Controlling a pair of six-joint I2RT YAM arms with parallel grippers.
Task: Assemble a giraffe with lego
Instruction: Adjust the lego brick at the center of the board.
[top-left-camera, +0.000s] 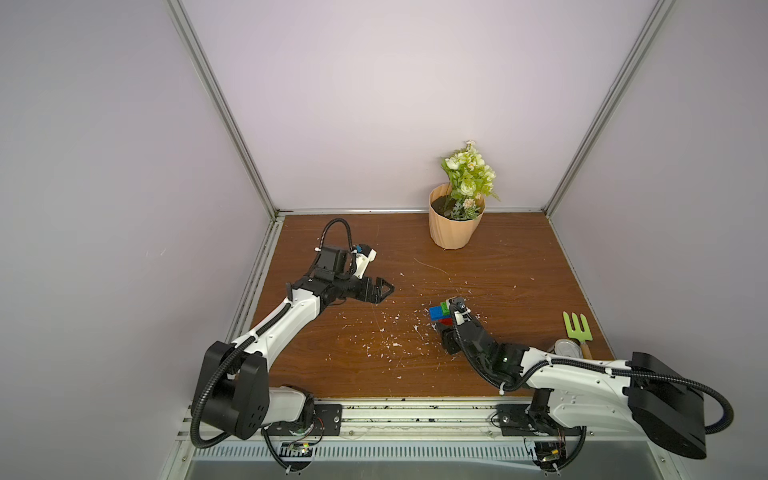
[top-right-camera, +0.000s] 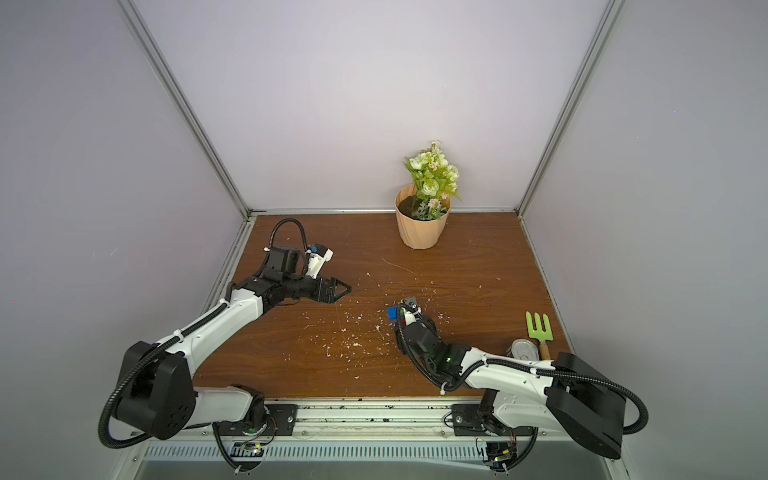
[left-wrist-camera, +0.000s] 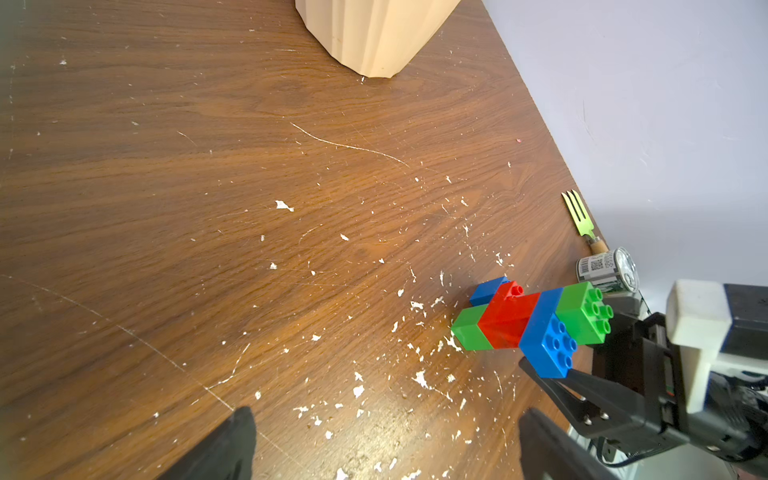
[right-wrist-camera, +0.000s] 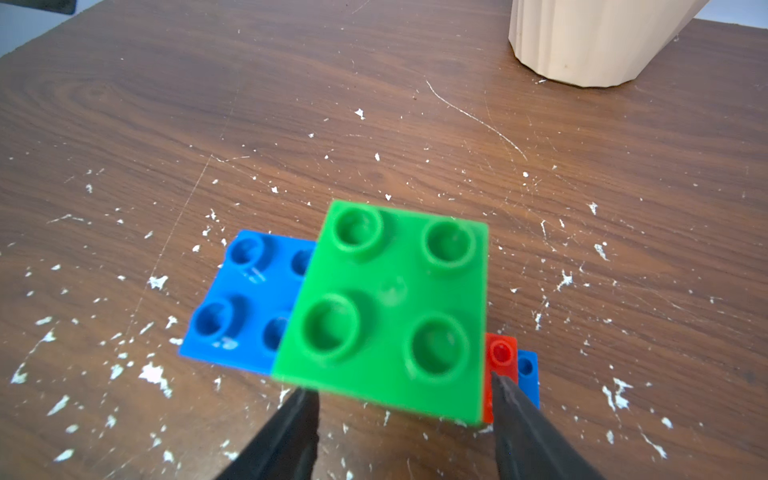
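Your wooden table (top-left-camera: 415, 374) carries everything, and most of its middle is bare boards. The left arm (top-left-camera: 291, 316) is parked out on its own side, well apart from the build. Its left gripper (top-left-camera: 386, 288) hangs empty, and in its wrist view the fingers stand wide apart, probably so it stays out of your way. The right arm (top-left-camera: 582, 374) reaches in over the giraffe (left-wrist-camera: 511, 316). The right gripper (right-wrist-camera: 401, 386) straddles the figure just under its head, one finger tucked beneath the green top brick (right-wrist-camera: 386, 307) and the other touching the red brick (right-wrist-camera: 500, 357). That brick hides the contact, so you cannot tell whether the jaws pinch or merely bracket it. I judge the hold is meant to steady the tall, narrow figure. The peach flower pot (top-left-camera: 455, 226) sits at the back edge, holding dark soil (top-left-camera: 440, 203) and pale artificial flowers (top-left-camera: 467, 174), clear of the work. The giraffe stands right of centre, with green and blue legs on the wood, red above, and the blue head brick (right-wrist-camera: 245, 299) jutting out under the green. It looks fully joined. The tin can (top-left-camera: 567, 348) by the right edge shows its closed lid and printed side, so its contents are hidden. The green garden fork (top-left-camera: 575, 326) lies just beside it. White flecks (top-left-camera: 390, 345) litter the boards.
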